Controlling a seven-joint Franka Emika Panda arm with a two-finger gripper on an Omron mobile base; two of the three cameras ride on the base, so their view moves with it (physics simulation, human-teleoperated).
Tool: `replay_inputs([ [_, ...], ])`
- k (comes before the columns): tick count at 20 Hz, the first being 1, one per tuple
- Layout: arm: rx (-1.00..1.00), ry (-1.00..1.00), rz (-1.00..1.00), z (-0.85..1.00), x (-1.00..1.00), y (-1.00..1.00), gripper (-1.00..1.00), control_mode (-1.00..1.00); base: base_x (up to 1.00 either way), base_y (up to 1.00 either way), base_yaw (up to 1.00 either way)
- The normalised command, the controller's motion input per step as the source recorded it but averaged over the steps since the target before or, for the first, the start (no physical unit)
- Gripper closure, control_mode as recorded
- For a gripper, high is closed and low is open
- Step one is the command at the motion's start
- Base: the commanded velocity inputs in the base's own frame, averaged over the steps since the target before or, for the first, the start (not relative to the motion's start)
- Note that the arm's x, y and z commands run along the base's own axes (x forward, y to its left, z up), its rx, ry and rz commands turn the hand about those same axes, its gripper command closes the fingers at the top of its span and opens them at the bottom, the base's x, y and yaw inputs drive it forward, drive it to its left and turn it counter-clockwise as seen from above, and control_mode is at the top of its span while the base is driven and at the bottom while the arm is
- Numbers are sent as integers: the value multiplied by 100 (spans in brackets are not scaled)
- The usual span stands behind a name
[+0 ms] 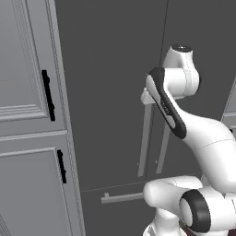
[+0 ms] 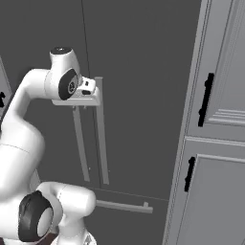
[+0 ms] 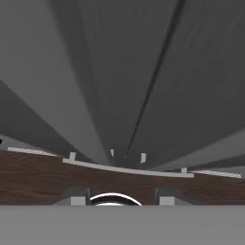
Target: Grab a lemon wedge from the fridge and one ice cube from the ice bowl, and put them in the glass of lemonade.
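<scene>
Fridge (image 1: 110,92) doors sitting closed, gripper (image 2: 94,94) pressing up at the top of the bar handles (image 2: 101,139), jaw state not discernible, cabinets (image 2: 222,143) flanking close.

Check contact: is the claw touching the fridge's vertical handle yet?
Cannot tell. In the right base view the claw sits at the top of the vertical handle of the fridge, but overlap hides any contact or gap.

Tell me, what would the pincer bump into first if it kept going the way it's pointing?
Probably the fridge's right-hand bar handle. The pincer sits right at its top end, though exact depth is unclear.
</scene>
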Motion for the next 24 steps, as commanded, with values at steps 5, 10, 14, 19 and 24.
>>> replay_inputs([
  [5, 2, -2, -9, -3, -67, -23, -100, -100, 0, 0, 0],
  [10, 3, 0, -14, -23, -100, -30, -100, -100, 0, 0, 0],
  [14, 0, 0, -9, -29, -71, -16, -100, 100, -18, -1, -1],
  [19, 0, 0, 0, 0, 0, 0, -100, 100, -43, 0, 0],
  [24, 0, 0, 0, 0, 0, 0, -100, 100, -8, 2, 25],
])
